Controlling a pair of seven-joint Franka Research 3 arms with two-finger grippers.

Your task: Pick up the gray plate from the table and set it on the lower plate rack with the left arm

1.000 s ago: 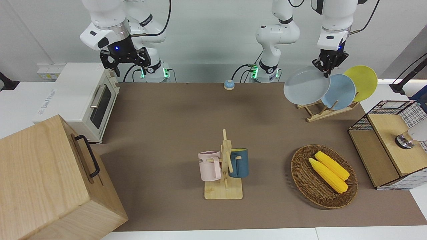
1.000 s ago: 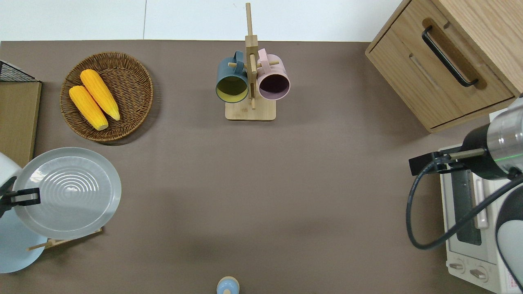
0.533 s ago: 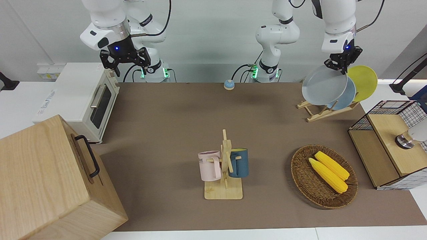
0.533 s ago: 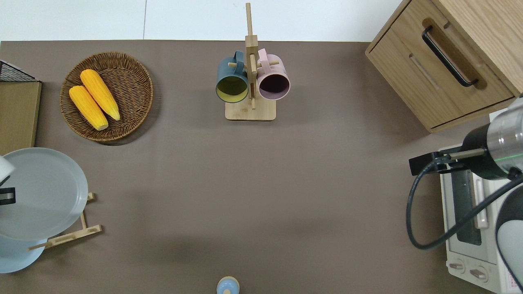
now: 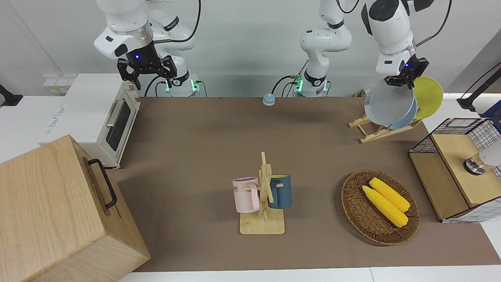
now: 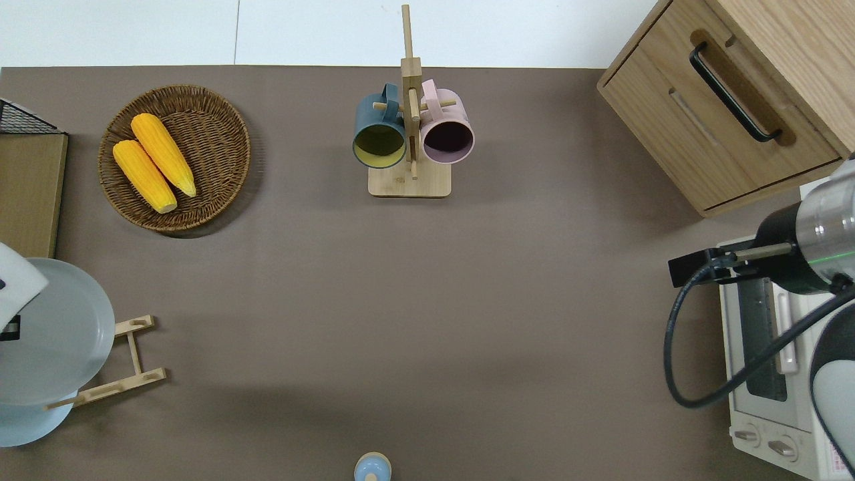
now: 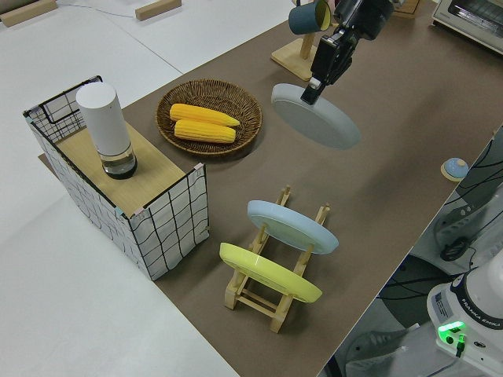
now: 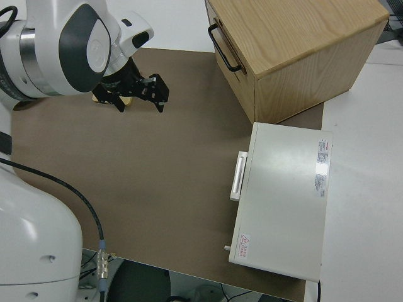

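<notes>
Here the left gripper (image 5: 400, 79) is pinching the rim of the gray plate (image 5: 387, 106), fingers closed on its upper edge, and is carrying it tilted in the air over the lower plate rack (image 6: 110, 361). The blue plate (image 7: 292, 225) and yellow plate (image 7: 269, 272) are already occupying slots. The gray plate is looking stiff, smooth and probably breakable; an edge grip seems the sensible hold, though it may be prone to swinging. The right gripper (image 5: 145, 69), parked, is hanging with fingers spread, empty.
</notes>
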